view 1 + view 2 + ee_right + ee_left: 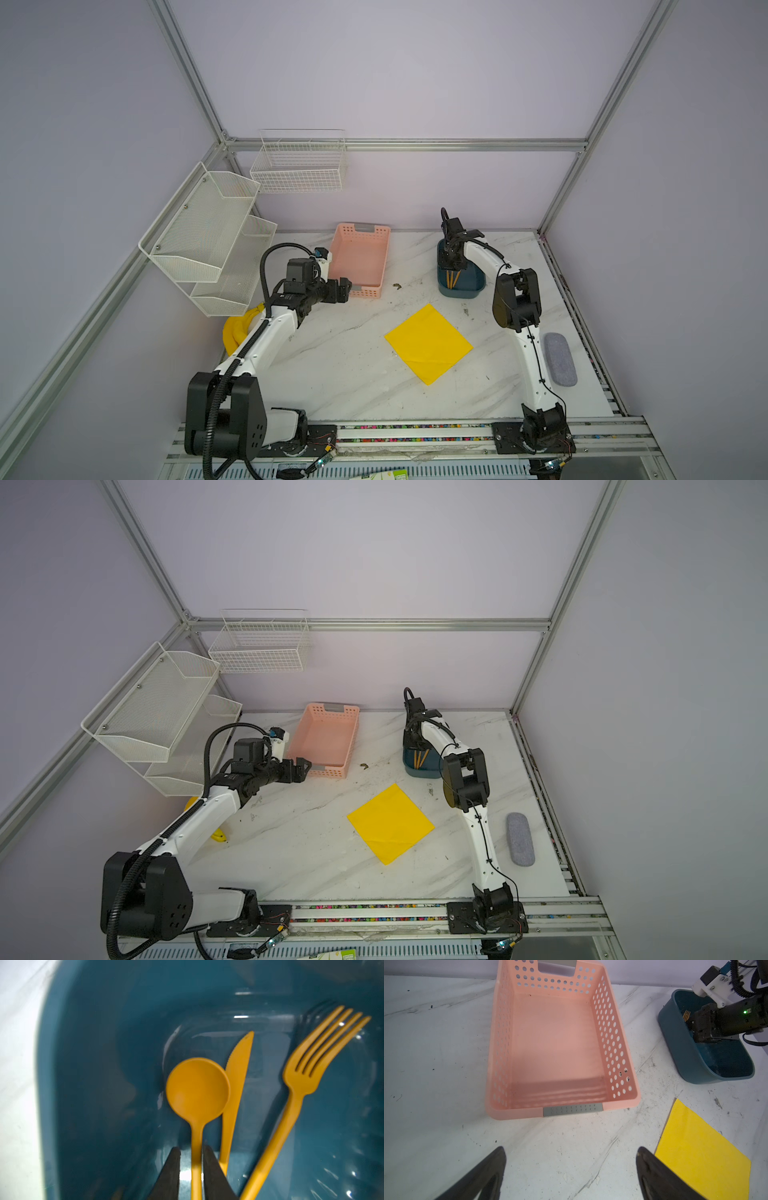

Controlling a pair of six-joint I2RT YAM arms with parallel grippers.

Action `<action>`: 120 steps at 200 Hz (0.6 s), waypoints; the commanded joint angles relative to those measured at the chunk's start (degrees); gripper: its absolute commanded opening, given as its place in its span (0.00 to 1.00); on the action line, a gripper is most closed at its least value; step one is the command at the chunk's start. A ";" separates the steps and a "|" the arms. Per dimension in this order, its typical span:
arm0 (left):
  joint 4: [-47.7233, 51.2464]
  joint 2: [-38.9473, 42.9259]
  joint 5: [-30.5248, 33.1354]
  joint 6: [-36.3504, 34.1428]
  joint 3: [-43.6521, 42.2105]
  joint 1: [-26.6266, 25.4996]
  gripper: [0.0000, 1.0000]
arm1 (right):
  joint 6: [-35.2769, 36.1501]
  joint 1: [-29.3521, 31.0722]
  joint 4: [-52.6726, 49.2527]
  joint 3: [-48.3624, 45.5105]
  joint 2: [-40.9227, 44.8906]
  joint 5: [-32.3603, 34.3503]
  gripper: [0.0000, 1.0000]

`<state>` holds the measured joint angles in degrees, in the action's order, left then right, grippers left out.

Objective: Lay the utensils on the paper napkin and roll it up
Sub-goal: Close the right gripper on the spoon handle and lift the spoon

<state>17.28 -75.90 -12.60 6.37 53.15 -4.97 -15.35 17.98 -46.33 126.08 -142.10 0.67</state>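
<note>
Inside the teal bin (83,1084), right tool (191,1159) narrowly straddles the spoon (197,1088) handle; left tool (571,1167) gapes wide.

Pink basket (360,261), teal bin (461,284), grey case (560,365), wall racks (208,237), probably bananas (239,328).

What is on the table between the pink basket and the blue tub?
Only a small dark scrap lies on the marble between the pink basket and the blue tub; both top views show it.

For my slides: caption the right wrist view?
Right hand closes around the spoon handle beside knife and fork in the blue bin.
</note>
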 commanded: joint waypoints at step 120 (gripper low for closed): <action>-1.20 0.32 0.43 -1.10 3.57 -0.21 0.96 | -1.34 -0.22 -0.42 -4.09 -1.64 2.34 0.19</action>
<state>17.28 -75.90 -12.19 6.35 53.15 -4.97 -16.14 18.00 -44.49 124.25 -142.08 2.39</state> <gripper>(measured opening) 0.961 0.199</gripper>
